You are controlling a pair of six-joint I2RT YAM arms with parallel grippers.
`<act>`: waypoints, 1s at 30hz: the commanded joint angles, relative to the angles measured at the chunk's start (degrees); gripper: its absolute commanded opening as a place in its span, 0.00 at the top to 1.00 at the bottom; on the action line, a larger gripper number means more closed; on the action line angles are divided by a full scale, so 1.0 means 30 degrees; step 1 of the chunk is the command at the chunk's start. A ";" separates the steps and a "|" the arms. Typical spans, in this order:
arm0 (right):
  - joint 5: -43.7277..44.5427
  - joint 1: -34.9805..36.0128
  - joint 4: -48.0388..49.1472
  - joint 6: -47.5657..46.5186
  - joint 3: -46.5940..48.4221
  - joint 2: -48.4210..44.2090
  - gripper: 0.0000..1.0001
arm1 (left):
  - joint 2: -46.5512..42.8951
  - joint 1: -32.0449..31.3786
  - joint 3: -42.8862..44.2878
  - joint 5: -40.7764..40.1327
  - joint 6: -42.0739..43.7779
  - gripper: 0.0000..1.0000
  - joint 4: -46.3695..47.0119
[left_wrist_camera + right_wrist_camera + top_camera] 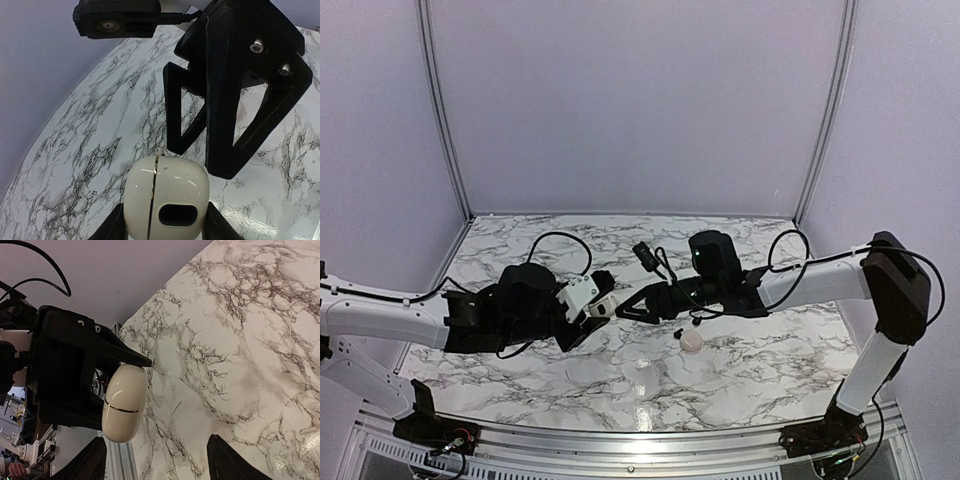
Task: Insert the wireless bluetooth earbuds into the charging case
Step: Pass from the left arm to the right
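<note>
The left jaws pinch the white charging case (pixel 167 200) by its sides, lid shut, above the counter (pixel 620 390), while the right jaws, spread wide and empty, face its far end, and two black earbuds and a pale pink round thing lie on the counter to the right of the right jaws.

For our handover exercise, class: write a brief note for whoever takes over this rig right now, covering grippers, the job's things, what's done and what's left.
Left gripper: shut on the white charging case, held above the table; its lid looks closed.
Right gripper: open, empty, close beside the case.
Two black earbuds and a pale pink round thing lie on the table.
Done: case picked up.
Left: open it, insert the earbuds.
</note>
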 commanded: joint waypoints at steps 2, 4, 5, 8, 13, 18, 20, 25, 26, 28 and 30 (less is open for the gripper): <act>-0.0519 0.0552 0.0933 0.0638 0.0951 0.0493 0.34 | 0.0127 -0.0771 0.0469 -0.1962 0.0699 0.68 0.0997; -0.0525 0.0583 0.0998 0.0688 0.1018 0.0583 0.40 | 0.0351 -0.0933 0.0494 -0.2131 0.0718 0.68 0.1056; -0.0530 0.0583 0.1022 0.0736 0.1048 0.0617 0.43 | 0.0422 -0.1008 0.0523 -0.2237 0.0744 0.68 0.1100; -0.0605 0.0643 0.1168 0.0814 0.1110 0.0685 0.45 | 0.0640 -0.1136 0.0623 -0.2321 0.0769 0.68 0.1197; -0.0734 0.0714 0.1609 0.1188 0.1289 0.0932 0.48 | 0.0956 -0.1295 0.0758 -0.2549 0.0951 0.68 0.1291; -0.0778 0.0935 0.1765 0.1336 0.1475 0.1348 0.52 | 0.1007 -0.1350 0.0705 -0.2579 0.0802 0.68 0.1584; -0.0825 0.1022 0.1948 0.1440 0.1408 0.1467 0.56 | 0.1030 -0.1380 0.0690 -0.2639 0.0713 0.68 0.1688; -0.1108 0.1053 0.2290 0.1738 0.1486 0.1732 0.66 | 0.1137 -0.1488 0.0686 -0.2779 0.0763 0.68 0.1822; -0.1130 0.1063 0.2322 0.1724 0.1505 0.1720 0.68 | 0.1143 -0.1502 0.0679 -0.2809 0.0805 0.68 0.1822; -0.1106 0.1073 0.2282 0.1667 0.1546 0.1715 0.70 | 0.1172 -0.1576 0.0630 -0.2857 0.0883 0.68 0.1822; -0.1183 0.1069 0.2329 0.1736 0.1601 0.1743 0.72 | 0.1209 -0.1614 0.0545 -0.2958 0.0969 0.68 0.1822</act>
